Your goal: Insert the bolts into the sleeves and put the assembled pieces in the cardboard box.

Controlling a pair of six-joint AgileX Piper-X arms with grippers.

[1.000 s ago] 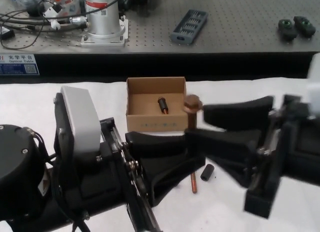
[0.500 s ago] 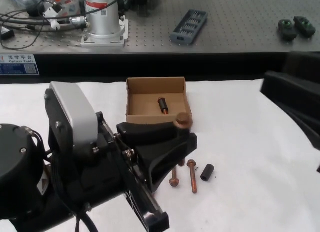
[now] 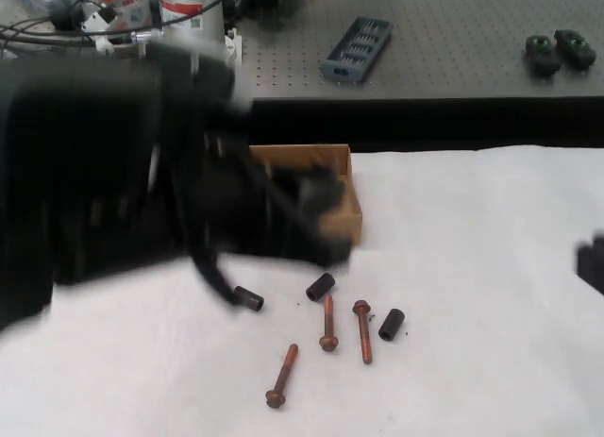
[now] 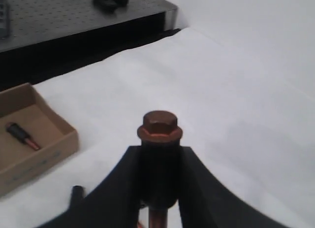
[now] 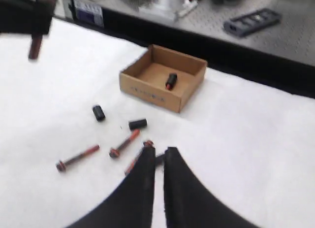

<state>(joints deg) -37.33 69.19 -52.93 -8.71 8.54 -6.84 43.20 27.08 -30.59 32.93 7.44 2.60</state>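
Right now the left tool (image 4: 160, 151) is clamped on a black sleeve (image 4: 160, 181) with a copper bolt (image 4: 160, 125) standing through it. The hex head sits above the fingers and the shank shows below. The piece is upright, held in the air over the white cloth (image 4: 236, 90) that covers the bench. In the high view the left arm (image 3: 113, 192) is a dark blur lying across the left part of the box (image 3: 342, 196). The box stands open on the cloth, toward the far side, and one finished piece (image 5: 171, 80) lies on its floor. On the cloth nearer than the box lie three loose sleeves: the left sleeve (image 3: 248, 299), the middle sleeve (image 3: 320, 287) close to the box front, and the right sleeve (image 3: 392, 324). Three loose bolts lie with them. The centre bolt (image 3: 327, 324) and the right bolt (image 3: 362, 330) lie side by side between the middle and right sleeves, the right bolt just beside the right sleeve. The near bolt (image 3: 281, 375) lies apart, closest to the arms. The right tool (image 5: 160, 150) hangs above the cloth well to the right of these bolts, its fingers drawn almost together with only a slit between them and nothing in it. One bolt is partly hidden behind its tips.
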